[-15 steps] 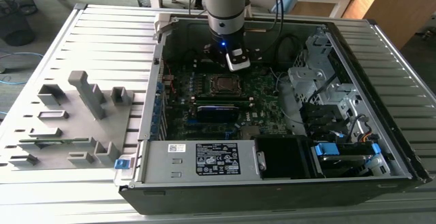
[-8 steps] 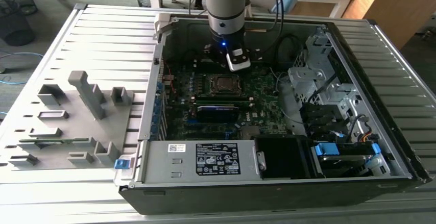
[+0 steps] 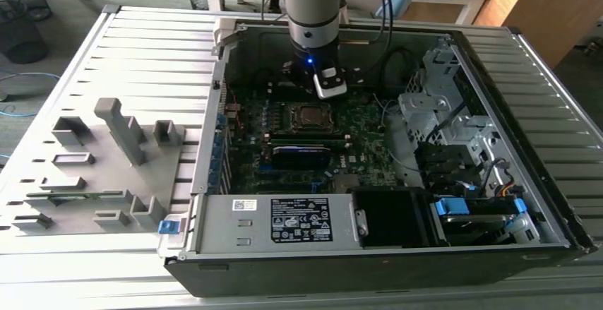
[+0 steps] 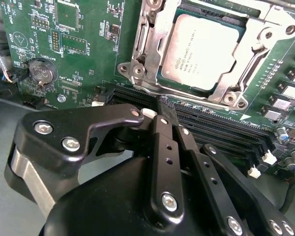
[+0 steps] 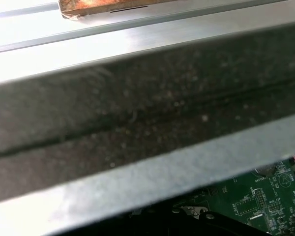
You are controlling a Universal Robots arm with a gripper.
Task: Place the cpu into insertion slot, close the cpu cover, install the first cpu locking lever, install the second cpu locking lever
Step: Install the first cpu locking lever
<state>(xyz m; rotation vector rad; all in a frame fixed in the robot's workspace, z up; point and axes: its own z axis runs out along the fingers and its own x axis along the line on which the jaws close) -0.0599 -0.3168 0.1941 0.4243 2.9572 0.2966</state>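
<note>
Slatted metal surface (image 3: 141, 49), carrying an open computer case (image 3: 377, 275) with a green motherboard (image 4: 83, 44) inside. End effector (image 4: 162, 110): clenched on nothing, hovering just beside the socket. Cpu cover (image 4: 150, 44): lying flat around the cpu (image 4: 199, 49), which sits in its slot.

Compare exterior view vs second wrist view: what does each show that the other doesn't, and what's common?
Exterior view: the whole open computer case, its power supply, and a grey fixture tray on the exterior view's left.
Second wrist view: the coin battery, and up close, the cpu cover lying down around the cpu.
Both: the cpu seated in its socket, the green motherboard, and the gripper beside the socket, shut and holding nothing.
</note>
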